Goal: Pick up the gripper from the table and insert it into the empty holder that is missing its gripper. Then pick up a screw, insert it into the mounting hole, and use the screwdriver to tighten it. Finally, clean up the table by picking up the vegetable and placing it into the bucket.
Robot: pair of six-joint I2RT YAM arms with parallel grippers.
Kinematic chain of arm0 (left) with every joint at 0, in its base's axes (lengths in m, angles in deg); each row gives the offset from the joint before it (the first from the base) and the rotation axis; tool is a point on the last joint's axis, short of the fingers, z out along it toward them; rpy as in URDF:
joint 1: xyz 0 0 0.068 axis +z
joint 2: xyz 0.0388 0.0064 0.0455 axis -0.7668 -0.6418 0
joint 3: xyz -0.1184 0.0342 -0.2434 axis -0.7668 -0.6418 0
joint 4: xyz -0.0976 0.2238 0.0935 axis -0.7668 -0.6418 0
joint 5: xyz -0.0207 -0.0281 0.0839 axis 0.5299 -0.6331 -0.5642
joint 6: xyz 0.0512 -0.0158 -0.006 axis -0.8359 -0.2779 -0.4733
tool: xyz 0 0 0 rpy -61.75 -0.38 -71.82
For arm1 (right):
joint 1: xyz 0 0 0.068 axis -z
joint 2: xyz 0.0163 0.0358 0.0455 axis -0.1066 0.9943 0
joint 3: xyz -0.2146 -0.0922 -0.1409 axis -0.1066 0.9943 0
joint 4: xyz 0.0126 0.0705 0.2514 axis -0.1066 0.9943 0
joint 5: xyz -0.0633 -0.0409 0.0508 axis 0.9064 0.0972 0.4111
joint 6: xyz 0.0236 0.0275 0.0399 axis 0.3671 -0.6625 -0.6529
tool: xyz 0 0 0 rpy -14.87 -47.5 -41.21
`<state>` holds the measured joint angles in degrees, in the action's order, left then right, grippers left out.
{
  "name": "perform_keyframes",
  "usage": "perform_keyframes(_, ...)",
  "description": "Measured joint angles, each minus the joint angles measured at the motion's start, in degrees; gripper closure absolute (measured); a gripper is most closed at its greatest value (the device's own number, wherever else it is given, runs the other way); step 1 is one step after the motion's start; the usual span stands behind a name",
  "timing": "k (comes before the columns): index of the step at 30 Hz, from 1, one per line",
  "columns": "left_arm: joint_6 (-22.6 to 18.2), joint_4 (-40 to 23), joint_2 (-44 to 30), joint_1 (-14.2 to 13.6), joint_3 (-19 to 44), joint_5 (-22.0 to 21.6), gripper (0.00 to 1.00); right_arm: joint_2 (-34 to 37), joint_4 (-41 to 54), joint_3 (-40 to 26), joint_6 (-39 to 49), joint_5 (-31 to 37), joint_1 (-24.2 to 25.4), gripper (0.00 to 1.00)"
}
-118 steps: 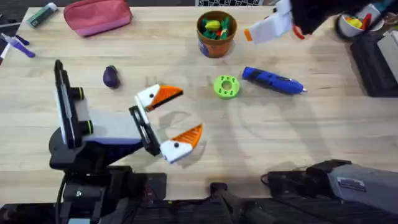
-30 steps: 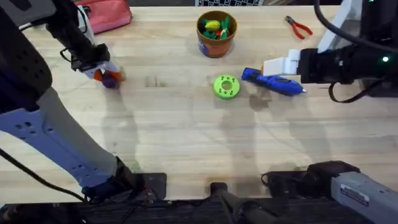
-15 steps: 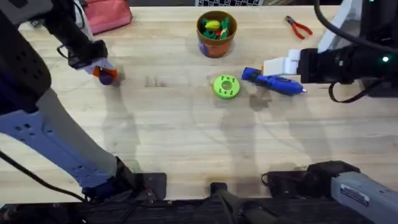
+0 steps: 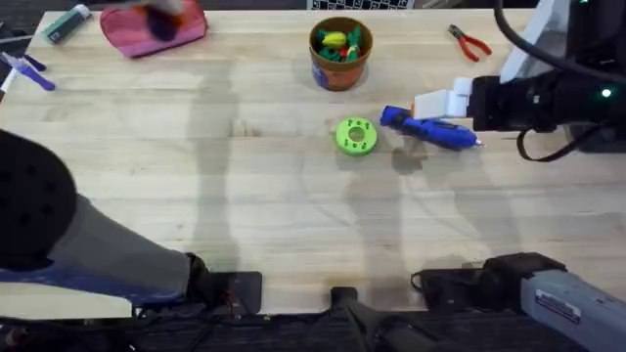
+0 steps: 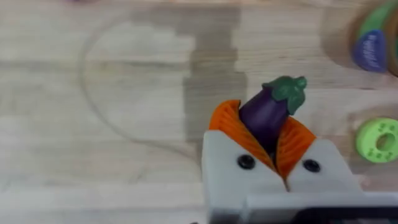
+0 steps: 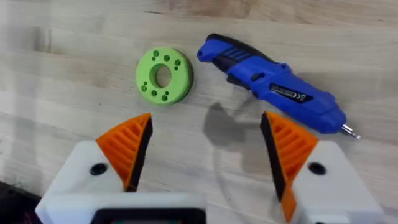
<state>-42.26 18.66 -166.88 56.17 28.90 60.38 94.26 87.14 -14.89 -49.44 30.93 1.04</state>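
Observation:
My left gripper (image 5: 264, 127) is shut on the vegetable (image 5: 268, 107), a dark purple eggplant with a green cap, held between the orange fingers (image 5: 229, 127) high above the table. The left arm (image 4: 39, 230) looms large and dark at the lower left. The orange-brown bucket (image 4: 339, 51) with a blue band stands at the back centre, toy food inside. My right gripper (image 6: 208, 149) hangs open just above the blue screwdriver (image 6: 273, 84), which lies on the table (image 4: 430, 127). No loose gripper, empty holder or screw is in view.
A green disc with holes (image 4: 355, 136) lies left of the screwdriver. Red pliers (image 4: 471, 43) lie at the back right. A pink pouch (image 4: 152, 27) and pens (image 4: 27, 68) sit at the back left. Bare wood (image 4: 293, 215) spans the middle and front.
The left gripper closed on the eggplant at the left of the table and lifted it away; the arm has risen close under the camera. The right arm has not moved.

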Motion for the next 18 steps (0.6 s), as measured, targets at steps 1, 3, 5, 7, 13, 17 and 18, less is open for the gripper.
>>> perform_keyframes(1,-0.2,0.6,0.0,-2.0,0.3,0.0,0.964,0.0,0.0,0.0,0.0,0.0,0.0,0.008)
perform_keyframes(3,-0.6,2.4,-0.3,-6.4,0.5,0.6,0.964,0.0,0.2,0.0,0.0,0.0,0.0,0.008)
perform_keyframes(5,-0.7,5.0,-0.9,-10.8,0.5,1.3,0.964,0.0,0.3,0.0,0.0,0.0,0.0,0.008)
perform_keyframes(7,-0.8,7.4,-1.6,-14.5,0.5,2.0,0.964,0.0,0.3,0.0,0.0,0.0,0.0,0.008)
perform_keyframes(13,-0.8,13.5,-5.2,-21.4,1.3,3.0,0.964,0.0,0.3,0.0,0.0,0.0,0.0,0.008)
perform_keyframes(17,-0.8,14.2,-10.2,-23.6,5.2,4.4,0.964,0.0,0.3,0.0,0.0,0.0,0.0,0.008)
perform_keyframes(18,-0.8,14.3,-11.5,-24.0,6.2,4.7,0.964,0.0,0.3,0.0,0.0,0.0,0.0,0.008)
